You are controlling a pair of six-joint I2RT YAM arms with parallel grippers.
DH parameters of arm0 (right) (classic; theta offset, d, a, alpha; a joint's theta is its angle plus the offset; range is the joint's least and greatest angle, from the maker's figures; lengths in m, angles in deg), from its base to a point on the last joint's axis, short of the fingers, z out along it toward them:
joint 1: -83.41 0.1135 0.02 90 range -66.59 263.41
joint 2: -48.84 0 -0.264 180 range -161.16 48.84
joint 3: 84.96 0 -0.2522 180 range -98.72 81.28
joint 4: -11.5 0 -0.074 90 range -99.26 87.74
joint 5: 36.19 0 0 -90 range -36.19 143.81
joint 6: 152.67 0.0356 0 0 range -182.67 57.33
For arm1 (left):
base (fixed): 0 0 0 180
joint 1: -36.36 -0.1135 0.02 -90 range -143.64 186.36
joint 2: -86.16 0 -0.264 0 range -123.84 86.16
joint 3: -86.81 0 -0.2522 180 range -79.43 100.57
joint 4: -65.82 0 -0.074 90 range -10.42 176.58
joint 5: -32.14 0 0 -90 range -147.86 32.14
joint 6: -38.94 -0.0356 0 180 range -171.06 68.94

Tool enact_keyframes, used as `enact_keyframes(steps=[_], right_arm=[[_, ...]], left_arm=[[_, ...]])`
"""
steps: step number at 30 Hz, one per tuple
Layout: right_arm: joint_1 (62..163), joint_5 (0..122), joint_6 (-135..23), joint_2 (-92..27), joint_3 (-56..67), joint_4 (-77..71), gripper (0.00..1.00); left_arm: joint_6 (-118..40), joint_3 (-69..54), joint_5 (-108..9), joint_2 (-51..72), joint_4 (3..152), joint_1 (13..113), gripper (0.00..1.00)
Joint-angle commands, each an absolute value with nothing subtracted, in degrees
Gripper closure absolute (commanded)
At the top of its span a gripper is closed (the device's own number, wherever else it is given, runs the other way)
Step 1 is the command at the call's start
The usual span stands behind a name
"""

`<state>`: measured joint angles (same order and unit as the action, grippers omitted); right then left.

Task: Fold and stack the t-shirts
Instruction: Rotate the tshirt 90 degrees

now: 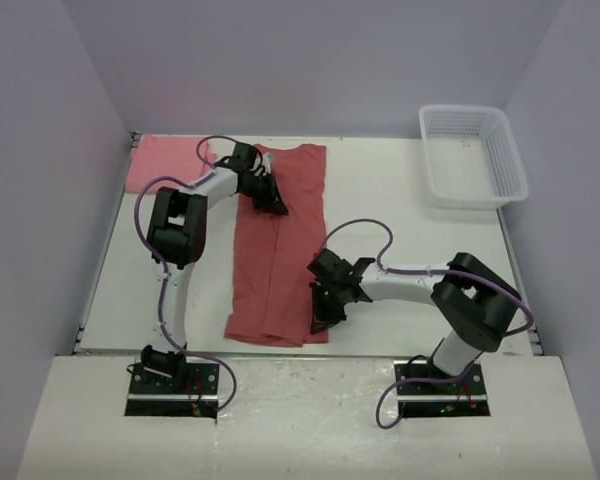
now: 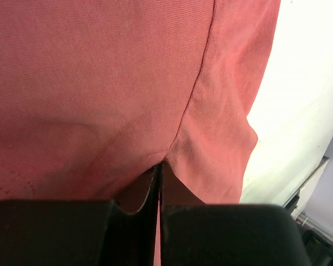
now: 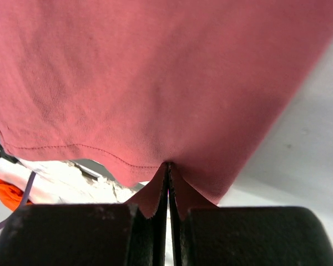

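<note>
Well, the red shirt [image 1: 280, 250] lies on the bench [image 1: 400, 200] as a long strip, running from the upper centre of the top view down to the lower centre. One long edge is doubled over, so a lengthwise crease shows down its middle.

The left hand [image 1: 273, 203] sits on the upper part of that strip. In its wrist view the left hand [image 2: 159, 173] is pressed together on a small raised peak of red shirt [image 2: 100, 83], close to a seam that runs up the frame. Bare bench [image 2: 299, 111] shows at the right of that frame.

The right hand [image 1: 322, 320] is at the strip's lower right corner. Its wrist view shows the right hand [image 3: 167, 170] likewise pinched tight on a tuck of red shirt [image 3: 155, 72], right beside the stitched hem. Cloth fans out upward from the pinch, and pale bench [image 3: 305, 160] fills the right side of that frame.

The pink shirt [image 1: 165, 162] lies flat in the upper left of the top view, near the red one, partly behind the left arm. Whether the two touch I cannot tell.

A white basket [image 1: 473, 155] stands in the upper right, well apart from both shirts.
</note>
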<state>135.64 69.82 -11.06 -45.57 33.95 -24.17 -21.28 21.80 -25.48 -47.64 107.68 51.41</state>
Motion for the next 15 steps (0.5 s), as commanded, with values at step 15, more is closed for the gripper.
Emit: enact_keyframes(steps=[15], right_arm=[[138.52, 55.39, -20.84, -27.81, 26.26, -36.26, 0.68]], left_arm=[[-26.28, 20.94, -32.88, -28.73, 113.31, 57.10, 0.75]])
